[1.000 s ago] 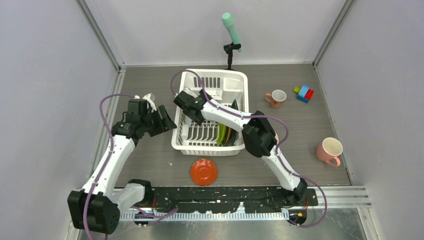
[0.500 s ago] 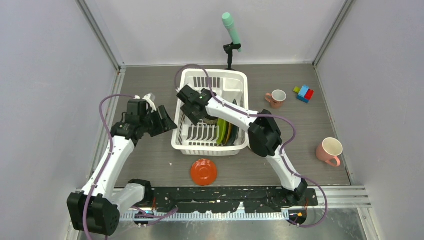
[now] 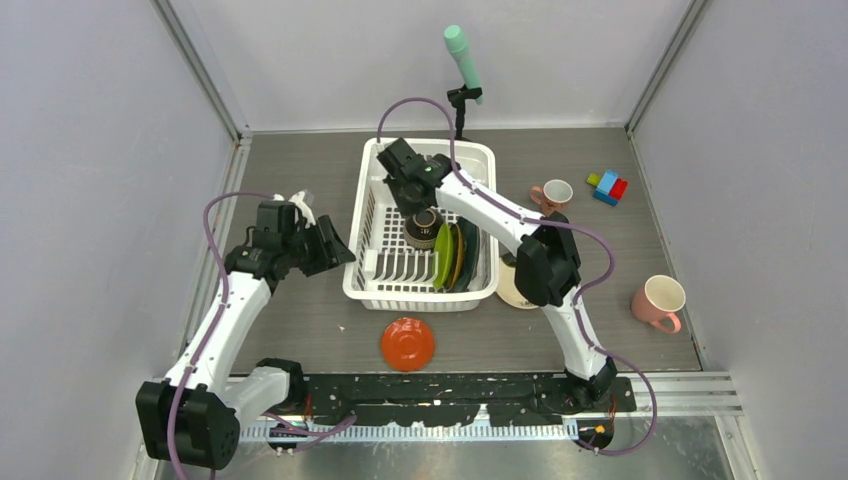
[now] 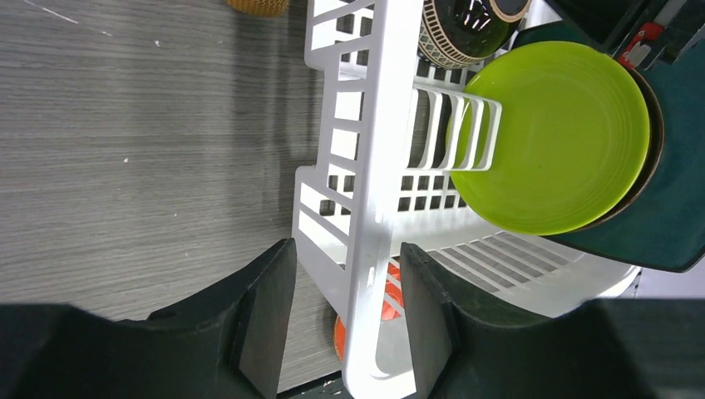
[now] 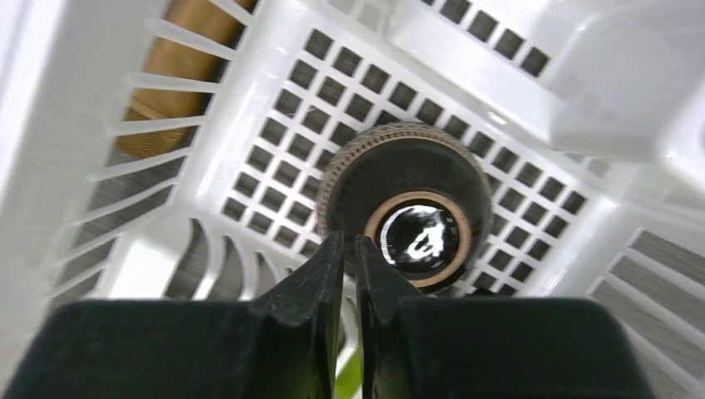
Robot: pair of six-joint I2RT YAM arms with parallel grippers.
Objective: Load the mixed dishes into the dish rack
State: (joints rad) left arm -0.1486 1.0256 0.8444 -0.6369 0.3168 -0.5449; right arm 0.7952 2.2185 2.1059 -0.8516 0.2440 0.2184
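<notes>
The rack (image 3: 472, 168) stands mid-table (image 3: 300, 320), nearer the far edge, and the right gripper (image 5: 349, 241) hangs inside its far half. Its fingers (image 5: 320, 283) are drawn almost together, only a thin slit between them, with nothing gripped. The tips lie over the edge of the bowl (image 5: 416, 208), which sits on the rack's perforated floor; whether they touch it cannot be told. Just nearer than the bowl, three plates stand on edge in the slots by the rack's right wall: a green plate (image 4: 549, 137), a brown-rimmed plate (image 4: 655, 141) close behind it, and a teal plate (image 4: 673, 216) behind that.

The left gripper (image 4: 345, 249) is parted astride the rack's left wall, close to its near left corner. One finger (image 4: 266, 316) is outside and the other inside. A gap shows between the outer finger and the wall, so the wall is not clamped.

A red dish (image 3: 407, 343) lies by the near edge, in front of the rack. A cream plate (image 3: 515, 293) lies beside the rack's near right corner, partly hidden by the right arm (image 3: 545, 265). A mug (image 3: 552, 196) sits right of the rack, with blocks (image 3: 607, 186) near it toward the far right corner. A second mug (image 3: 658, 300) is by the right edge. A cylinder (image 3: 463, 55) on a stand (image 3: 460, 110) rises at the far edge behind the rack.
</notes>
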